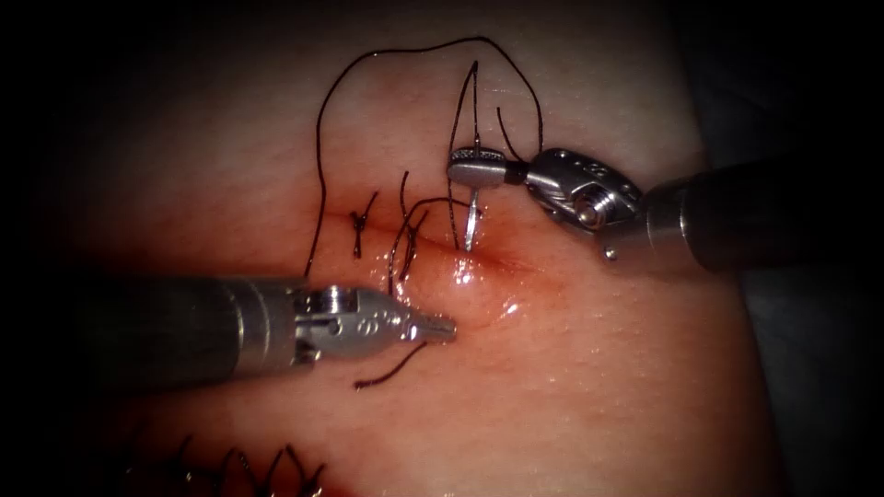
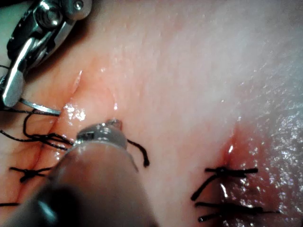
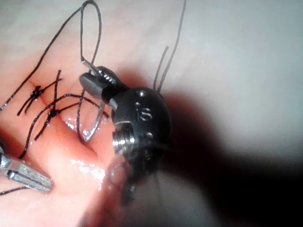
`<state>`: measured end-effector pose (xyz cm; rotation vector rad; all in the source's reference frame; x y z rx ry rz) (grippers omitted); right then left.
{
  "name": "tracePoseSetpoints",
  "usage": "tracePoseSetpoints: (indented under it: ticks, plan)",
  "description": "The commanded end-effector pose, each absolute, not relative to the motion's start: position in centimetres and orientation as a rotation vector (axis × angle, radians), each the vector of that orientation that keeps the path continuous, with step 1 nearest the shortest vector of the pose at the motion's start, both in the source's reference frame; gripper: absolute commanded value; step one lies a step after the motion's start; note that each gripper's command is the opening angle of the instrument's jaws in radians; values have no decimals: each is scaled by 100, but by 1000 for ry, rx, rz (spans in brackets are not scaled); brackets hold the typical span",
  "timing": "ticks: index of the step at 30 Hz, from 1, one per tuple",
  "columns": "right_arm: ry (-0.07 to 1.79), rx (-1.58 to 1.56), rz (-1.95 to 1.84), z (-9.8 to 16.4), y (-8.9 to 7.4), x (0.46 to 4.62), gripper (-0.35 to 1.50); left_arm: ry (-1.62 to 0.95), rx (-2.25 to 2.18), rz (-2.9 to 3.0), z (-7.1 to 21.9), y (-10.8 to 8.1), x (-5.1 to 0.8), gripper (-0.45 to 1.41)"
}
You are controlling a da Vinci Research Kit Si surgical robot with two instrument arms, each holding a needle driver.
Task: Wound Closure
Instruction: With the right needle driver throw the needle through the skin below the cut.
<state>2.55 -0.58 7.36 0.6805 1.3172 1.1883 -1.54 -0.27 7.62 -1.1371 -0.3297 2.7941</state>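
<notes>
Two knotted stitches (image 1: 361,223) already close the cut's (image 1: 479,262) left part. The right end effector (image 1: 477,172) grips the needle (image 1: 471,221) near its swaged end, tip at the open cut. The left end effector (image 1: 442,328), narrow, holds nothing.

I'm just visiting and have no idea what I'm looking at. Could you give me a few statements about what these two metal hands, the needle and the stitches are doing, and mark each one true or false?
1. The right hand grips the needle. True.
2. It grips the needle at its sharp tip. False: it holds it nearer the thread end, and the tip points down at the cut.
3. The left hand holds the thread. False: its jaws are shut on nothing, resting on the tissue below the cut.
4. Tied stitches sit to the left of the needle. True.
5. The needle lies flat on the tissue, let go. False: it stands upright in the right hand.
</notes>
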Motion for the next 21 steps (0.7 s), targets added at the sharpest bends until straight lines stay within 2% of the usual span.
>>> tracePoseSetpoints:
  ticks: [1, 21]
  plan:
    - [1319, 719, 1224, 741, -60, 262, -35, -330, -1139, 2794, 769, -27, -159, -32]
    - [1273, 1148, 1520, 727, -97, 281, -35, -338, -1145, 2791, 771, -23, -158, -28]
